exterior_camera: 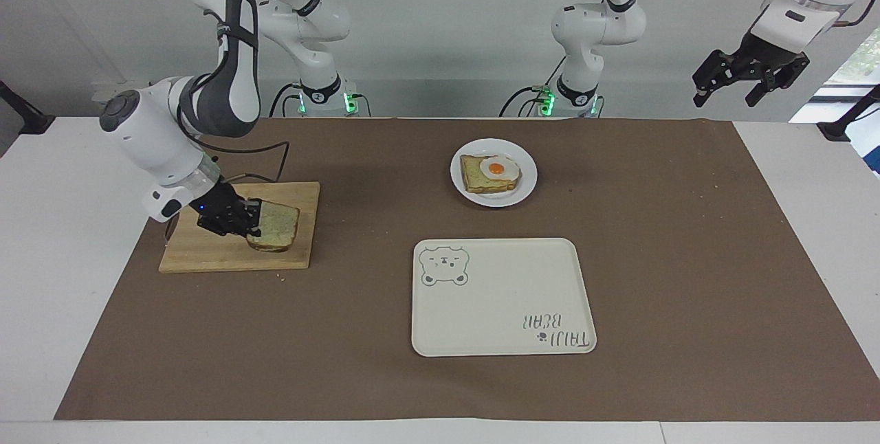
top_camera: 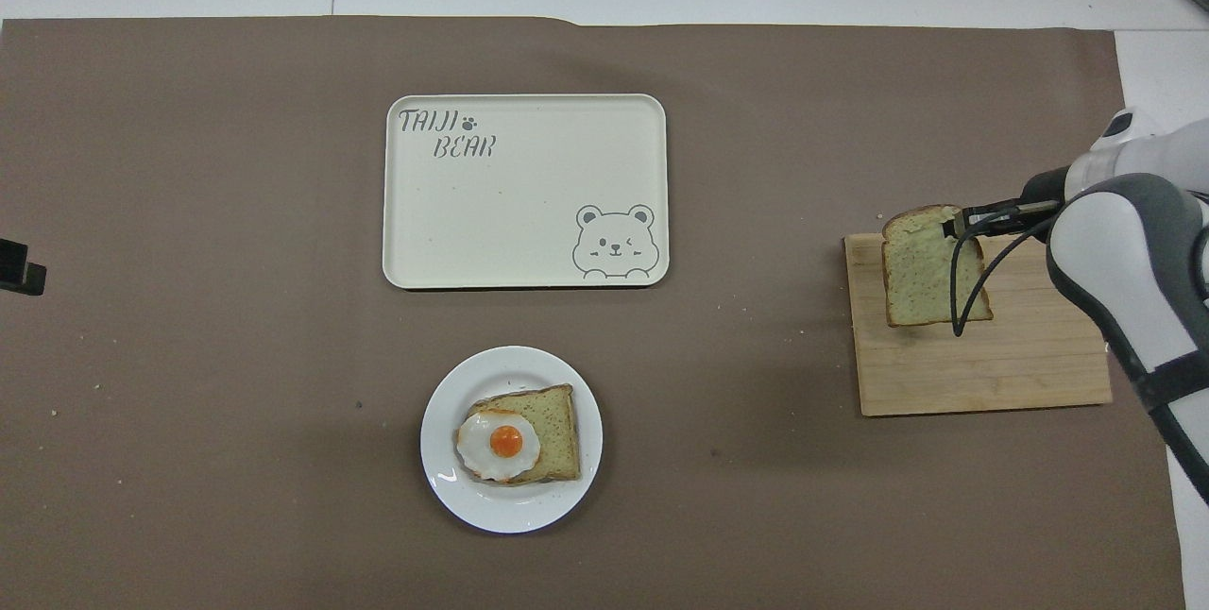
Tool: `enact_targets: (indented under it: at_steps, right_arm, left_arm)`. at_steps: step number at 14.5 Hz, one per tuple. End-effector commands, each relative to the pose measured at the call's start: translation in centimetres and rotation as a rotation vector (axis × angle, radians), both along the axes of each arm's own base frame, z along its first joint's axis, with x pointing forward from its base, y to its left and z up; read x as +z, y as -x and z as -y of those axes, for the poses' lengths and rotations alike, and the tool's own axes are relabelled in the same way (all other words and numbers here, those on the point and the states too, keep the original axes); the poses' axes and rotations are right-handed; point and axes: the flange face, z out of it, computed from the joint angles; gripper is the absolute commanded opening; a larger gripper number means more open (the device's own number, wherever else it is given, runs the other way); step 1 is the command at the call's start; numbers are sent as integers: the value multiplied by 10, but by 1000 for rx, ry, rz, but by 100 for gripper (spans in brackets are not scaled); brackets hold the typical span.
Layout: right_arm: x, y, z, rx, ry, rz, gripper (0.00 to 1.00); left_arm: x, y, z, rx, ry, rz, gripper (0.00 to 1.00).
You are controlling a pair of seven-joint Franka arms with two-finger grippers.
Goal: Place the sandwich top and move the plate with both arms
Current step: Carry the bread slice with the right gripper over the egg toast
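Note:
The sandwich top [exterior_camera: 280, 223] [top_camera: 928, 272], a pale speckled slice with a brown crust, hangs tilted well above a wooden cutting board [exterior_camera: 206, 258] [top_camera: 992, 374]. My right gripper [exterior_camera: 253, 224] [top_camera: 956, 225] is shut on the slice's edge. The white plate [exterior_camera: 474, 198] [top_camera: 442, 482] sits near the robots at mid-table and carries a toasted slice [exterior_camera: 479, 177] [top_camera: 553, 426] topped with a fried egg [exterior_camera: 500, 169] [top_camera: 501, 445]. My left gripper [exterior_camera: 739, 83] waits open, raised high over the left arm's end of the table.
A cream tray with a bear drawing [exterior_camera: 495, 300] [top_camera: 519, 204] lies on the brown mat, farther from the robots than the plate. The cutting board lies at the right arm's end of the mat. Crumbs are scattered on the mat.

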Motion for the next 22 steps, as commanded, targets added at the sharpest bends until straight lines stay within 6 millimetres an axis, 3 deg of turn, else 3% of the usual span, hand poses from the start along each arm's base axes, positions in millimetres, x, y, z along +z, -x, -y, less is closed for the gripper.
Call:
enact_targets:
  at_steps: [1, 7, 10, 11, 14, 17, 22]
  right_arm:
    - [14, 1, -52, -54, -33, -37, 0]
    - [30, 16, -193, -157, -57, -62, 0]
    - [43, 24, -249, -163, -77, -10, 0]
    - [43, 28, -260, -151, -86, -12, 0]
    - [43, 33, -266, -172, -84, -32, 0]
    - [21, 51, -319, -221, -109, -106, 0]
    - [10, 81, -369, -229, -224, -236, 0]
  left_arm:
    - [0, 9, 0, 8, 20, -7, 100]
    - [-1, 8, 3, 2, 61, 1, 100]
    - [-1, 8, 3, 2, 62, 1, 100]
    - [0, 8, 4, 0, 62, 2, 100]
    - [0, 7, 6, -2, 62, 10, 100]
    - [1, 6, 5, -1, 62, 17, 100]
    - [1, 5, 5, 0, 62, 24, 100]
